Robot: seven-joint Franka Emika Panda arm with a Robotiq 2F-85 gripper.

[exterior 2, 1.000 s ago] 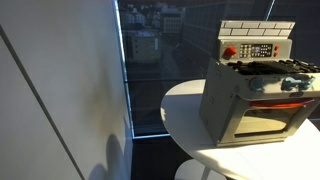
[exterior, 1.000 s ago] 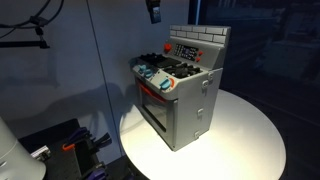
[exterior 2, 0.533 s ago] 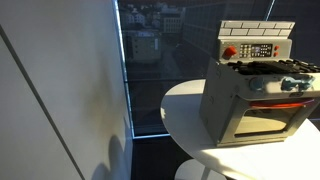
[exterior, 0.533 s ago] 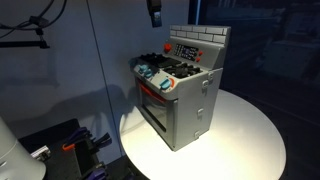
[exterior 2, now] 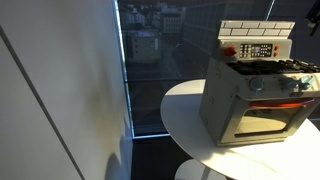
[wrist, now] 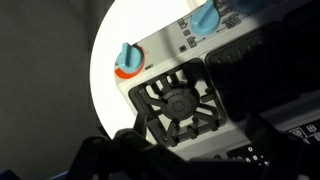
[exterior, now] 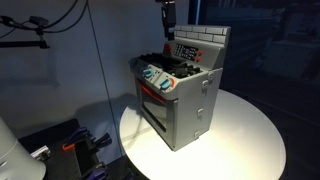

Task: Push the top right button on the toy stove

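The toy stove (exterior: 182, 92) is a silver-grey box on a round white table, also seen from its oven side in an exterior view (exterior 2: 258, 92). Its grey-framed dark control panel (exterior: 186, 50) sits under the brick-pattern back wall. My gripper (exterior: 168, 20) hangs above the panel's left end, apart from it. It shows only as a dark sliver at the picture's top right edge in an exterior view (exterior 2: 314, 12). The wrist view looks down on a black burner (wrist: 180, 106), blue knobs (wrist: 127, 57) and part of the panel (wrist: 256, 156). My fingers (wrist: 290, 110) are dark blurs there, so their gap is unclear.
The round white table (exterior: 245, 135) holds only the stove, whose oven door faces the table's edge. A dark window pane (exterior 2: 150, 60) stands behind. Cables hang by the wall, and a red-handled tool (exterior: 70, 147) lies on a black stand beside the table.
My gripper has moved sideways and a little lower, from beside the stove to above the control panel's left end. The arm now enters the other exterior view's top right corner.
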